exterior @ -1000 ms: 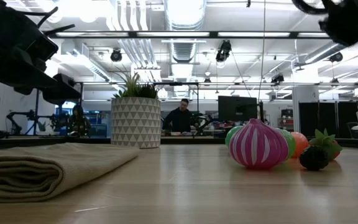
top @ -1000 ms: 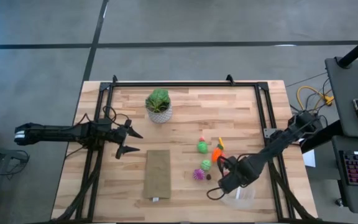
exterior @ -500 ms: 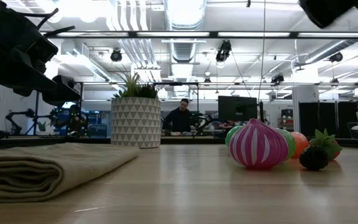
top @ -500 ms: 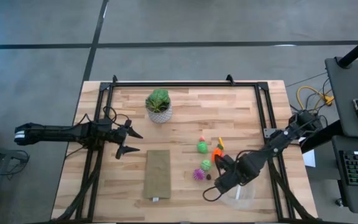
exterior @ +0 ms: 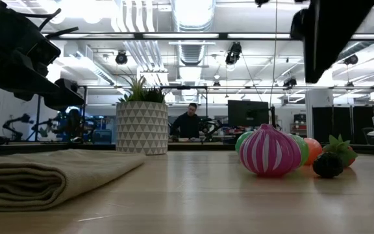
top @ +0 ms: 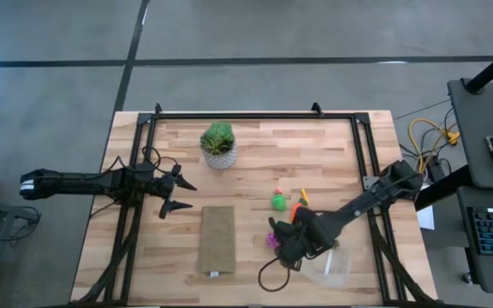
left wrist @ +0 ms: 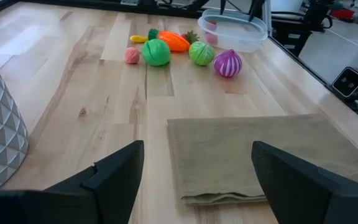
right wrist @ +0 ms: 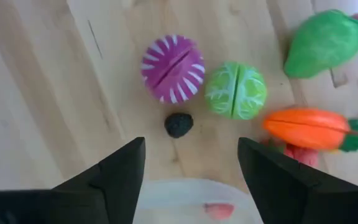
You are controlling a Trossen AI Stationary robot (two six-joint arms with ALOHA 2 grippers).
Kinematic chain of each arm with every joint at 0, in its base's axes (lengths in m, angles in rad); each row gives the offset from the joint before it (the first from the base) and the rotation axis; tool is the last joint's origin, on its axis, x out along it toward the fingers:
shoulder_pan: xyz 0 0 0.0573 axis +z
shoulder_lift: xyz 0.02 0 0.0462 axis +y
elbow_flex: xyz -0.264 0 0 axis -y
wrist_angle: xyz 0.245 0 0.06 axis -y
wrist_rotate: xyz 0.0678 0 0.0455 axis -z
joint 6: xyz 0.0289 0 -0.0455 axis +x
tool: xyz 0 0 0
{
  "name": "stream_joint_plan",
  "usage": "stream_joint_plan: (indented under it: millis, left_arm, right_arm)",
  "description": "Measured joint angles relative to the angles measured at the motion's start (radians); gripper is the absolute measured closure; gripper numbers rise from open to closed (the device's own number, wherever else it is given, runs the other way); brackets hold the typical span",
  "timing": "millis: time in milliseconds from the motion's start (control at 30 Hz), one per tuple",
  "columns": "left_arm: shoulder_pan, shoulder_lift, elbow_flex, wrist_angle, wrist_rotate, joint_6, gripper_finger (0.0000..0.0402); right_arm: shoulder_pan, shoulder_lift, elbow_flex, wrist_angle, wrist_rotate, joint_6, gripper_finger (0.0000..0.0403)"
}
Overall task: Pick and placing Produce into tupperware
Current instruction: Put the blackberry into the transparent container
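Wooden tabletop point(top: 255, 154): your right pincer point(right wrist: 190, 165), fingers apart, hangs over the produce point(right wrist: 173, 68), tupperware point(right wrist: 191, 200) just behind it. Pieces look light, hard, slick; grip the onion's middle.

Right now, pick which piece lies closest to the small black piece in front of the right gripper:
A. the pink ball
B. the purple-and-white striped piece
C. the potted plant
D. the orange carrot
B: in the right wrist view the purple-and-white striped piece lies just beside the small black piece, ahead of the open right gripper, while the orange carrot sits farther off.
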Motion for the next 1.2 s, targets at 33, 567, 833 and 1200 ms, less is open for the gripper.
stream_joint_plan:
  millis: [33, 567, 833, 1200]
  left_arm:
    - [0.0, 0.0, 0.0, 0.0, 0.0, 0.0, 0.0118]
    - [0.0, 0.0, 0.0, 0.0, 0.0, 0.0, 0.0118]
    - [0.0, 0.0, 0.0, 0.0, 0.0, 0.0, 0.0118]
    - [0.0, -0.001, 0.0, 0.0, 0.0, 0.0, 0.0118]
  right_arm:
    - [0.0, 0.007, -0.012, 0.003, -0.002, -0.014, 0.0152]
    - [-0.025, 0.031, -0.159, 0.184, -0.062, -0.003, 0.0158]
    - [-0.053, 0.039, -0.228, 0.32, -0.09, 0.017, 0.0155]
    - [-0.042, 0.041, -0.257, 0.354, -0.109, 0.008, 0.0154]
